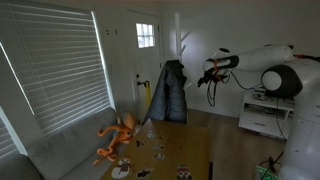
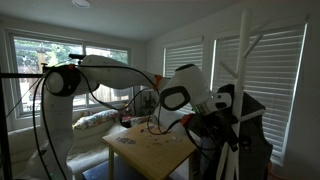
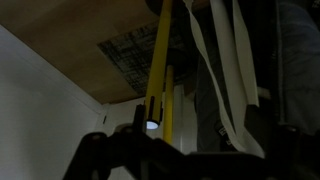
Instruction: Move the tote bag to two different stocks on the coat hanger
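Observation:
The white coat hanger point(image 1: 180, 48) point(image 2: 245, 60) stands by the door, its short stocks point(image 2: 259, 40) branching near the top. A dark jacket point(image 1: 173, 92) point(image 2: 257, 130) hangs on it. In the wrist view the tote bag's pale straps point(image 3: 240, 70) hang down against the dark jacket point(image 3: 295, 60); the bag's body is hidden. My gripper point(image 1: 207, 76) point(image 2: 228, 101) point(image 3: 187, 165) is open and empty. It hovers at jacket height, just beside the stand and a short way from the straps.
A yellow pole point(image 3: 160, 60) point(image 1: 147, 100) leans by the wall next to the jacket. A low table point(image 1: 170, 150) point(image 2: 150, 150) with small items stands in the room. An orange toy point(image 1: 118, 135) lies on the sofa. White drawers point(image 1: 265, 115) sit behind the arm.

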Controlling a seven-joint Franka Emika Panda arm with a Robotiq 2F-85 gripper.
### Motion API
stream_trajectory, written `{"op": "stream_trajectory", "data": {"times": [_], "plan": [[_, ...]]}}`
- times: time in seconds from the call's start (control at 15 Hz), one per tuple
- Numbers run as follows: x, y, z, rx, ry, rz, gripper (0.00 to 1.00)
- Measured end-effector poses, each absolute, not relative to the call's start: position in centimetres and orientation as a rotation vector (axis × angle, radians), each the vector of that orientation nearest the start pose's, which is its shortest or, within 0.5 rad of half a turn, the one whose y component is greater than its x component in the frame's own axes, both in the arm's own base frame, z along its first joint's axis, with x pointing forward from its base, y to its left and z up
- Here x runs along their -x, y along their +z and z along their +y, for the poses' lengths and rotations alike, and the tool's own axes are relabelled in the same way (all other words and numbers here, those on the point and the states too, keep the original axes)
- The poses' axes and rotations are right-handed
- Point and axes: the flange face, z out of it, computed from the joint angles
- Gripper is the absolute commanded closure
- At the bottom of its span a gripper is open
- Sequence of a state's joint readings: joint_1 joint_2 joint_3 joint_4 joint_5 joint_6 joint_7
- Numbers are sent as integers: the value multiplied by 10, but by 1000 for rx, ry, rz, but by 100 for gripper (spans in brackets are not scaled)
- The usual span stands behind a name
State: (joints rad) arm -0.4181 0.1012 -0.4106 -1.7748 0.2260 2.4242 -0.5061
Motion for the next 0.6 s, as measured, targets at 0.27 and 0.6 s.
{"op": "stream_trajectory", "data": {"times": [0.27, 0.6], "plan": [[-443, 548, -481, 3124, -871, 838, 0], [-472, 518, -468, 3082, -807, 886, 0]]}}
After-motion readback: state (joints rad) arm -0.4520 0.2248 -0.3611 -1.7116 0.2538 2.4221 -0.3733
